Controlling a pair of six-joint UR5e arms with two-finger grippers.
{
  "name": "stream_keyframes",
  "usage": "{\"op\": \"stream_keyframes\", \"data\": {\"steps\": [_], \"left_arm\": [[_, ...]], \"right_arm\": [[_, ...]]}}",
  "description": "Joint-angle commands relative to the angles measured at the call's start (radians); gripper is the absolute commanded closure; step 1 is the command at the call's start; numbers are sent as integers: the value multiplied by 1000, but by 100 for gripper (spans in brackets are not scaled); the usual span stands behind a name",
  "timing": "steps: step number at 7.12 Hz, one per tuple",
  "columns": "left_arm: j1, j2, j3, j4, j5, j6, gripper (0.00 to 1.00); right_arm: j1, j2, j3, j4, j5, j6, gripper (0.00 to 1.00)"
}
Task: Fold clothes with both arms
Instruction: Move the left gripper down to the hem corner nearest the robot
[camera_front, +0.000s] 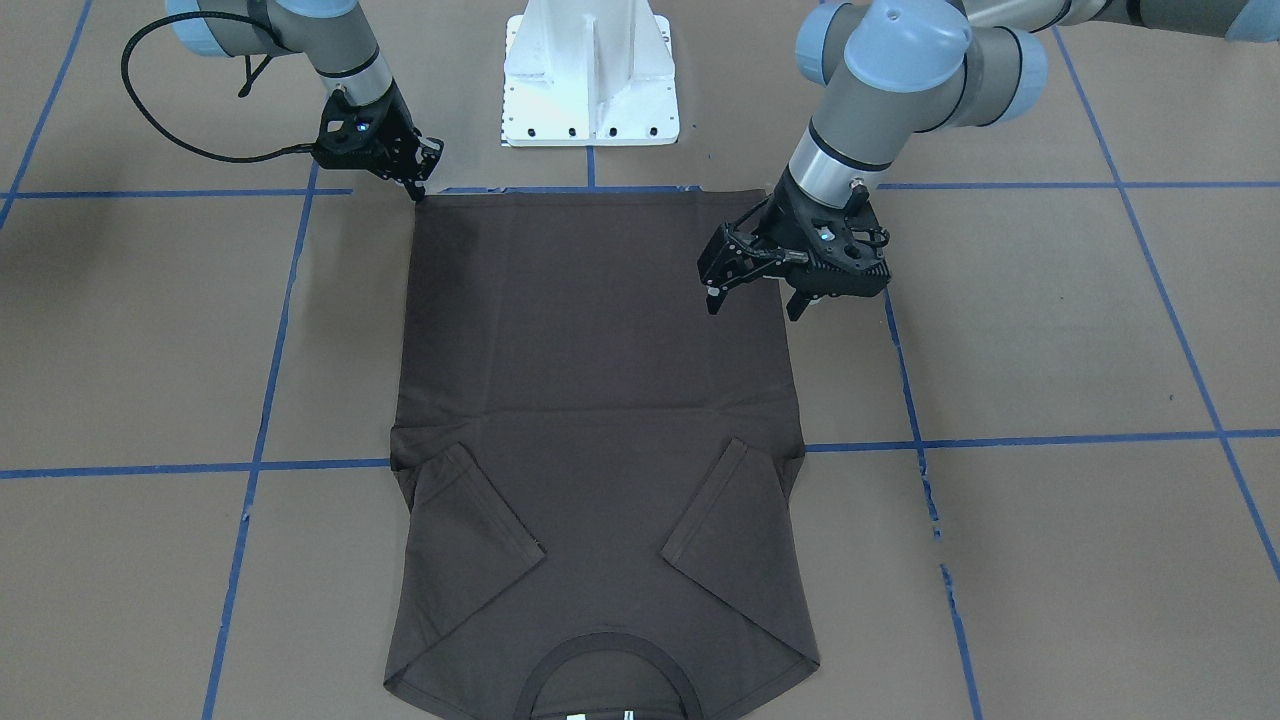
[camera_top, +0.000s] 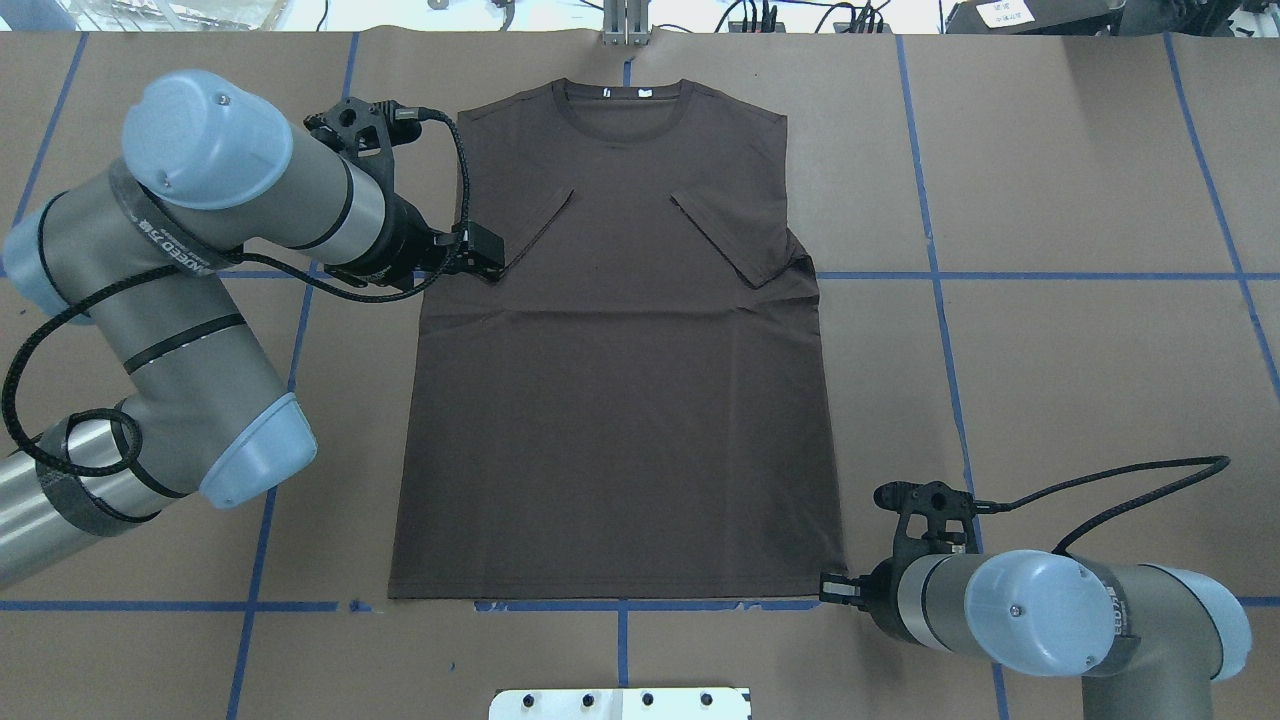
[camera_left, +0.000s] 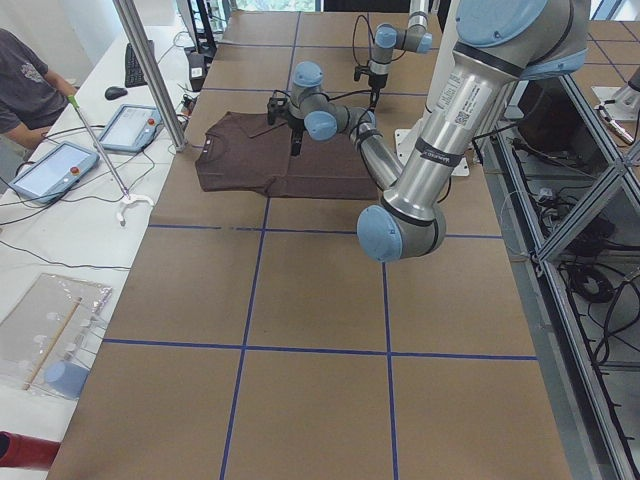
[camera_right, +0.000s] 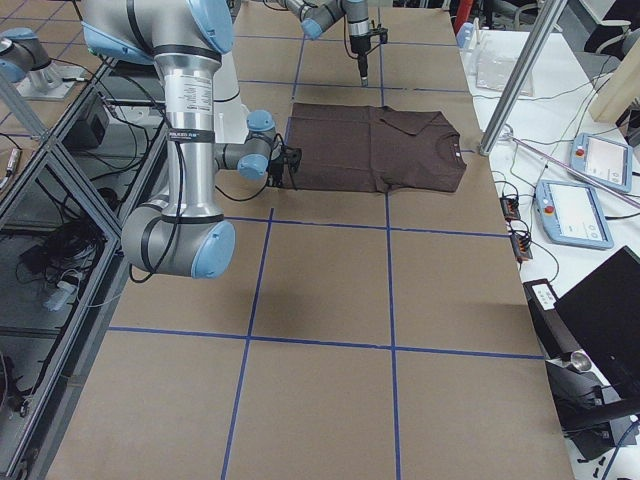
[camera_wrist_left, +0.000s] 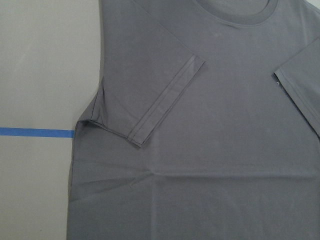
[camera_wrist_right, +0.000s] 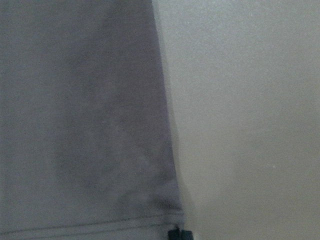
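- T-shirt (camera_top: 620, 400): dark brown, flat on the table (camera_top: 1050, 350), front up. Collar (camera_top: 625, 125) is at the far edge, hem nearest the robot. Both sleeves (camera_top: 535, 225) are folded in over the chest.
- Long axis: hem to collar, running straight out from the robot. Any hem-to-collar fold travels along this line.
- Right hem corner (camera_wrist_right: 170, 215): the right gripper (camera_front: 420, 185) is down on it, tip touching or just beside the cloth. The right wrist view shows only a dark sliver of finger at the corner. Cannot tell whether the jaws are pinched on the fabric or merely resting there.
- Left hem corner (camera_top: 392, 594): bare, no gripper near.
- Left gripper (camera_front: 755, 298): jaws spread, holding nothing, raised over the shirt's left side near the folded sleeve. Its wrist view looks down on sleeve and collar from height.
- Key relation: the right arm is at its hem corner; the left jaws are well apart from theirs, which lies back toward the robot along the shirt's left edge.
- Judgement: if the hem is to be lifted by both corners, the left arm must draw back and descend first.
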Motion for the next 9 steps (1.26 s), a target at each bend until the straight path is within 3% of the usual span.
{"op": "stream_keyframes", "data": {"steps": [1, 3, 5, 7, 9], "left_arm": [[4, 0, -1, -2, 0, -3, 0], [42, 33, -31, 0, 1, -101, 0], [152, 79, -80, 7, 85, -268, 0], [257, 251, -255, 10, 136, -427, 0], [381, 357, -315, 12, 237, -588, 2]], "right_arm": [[5, -2, 4, 0, -5, 2, 100], [11, -17, 55, 2, -11, 2, 100], [12, -35, 81, 2, -8, 3, 100], [12, -34, 84, 3, -2, 3, 100], [12, -31, 86, 5, 0, 2, 100]]}}
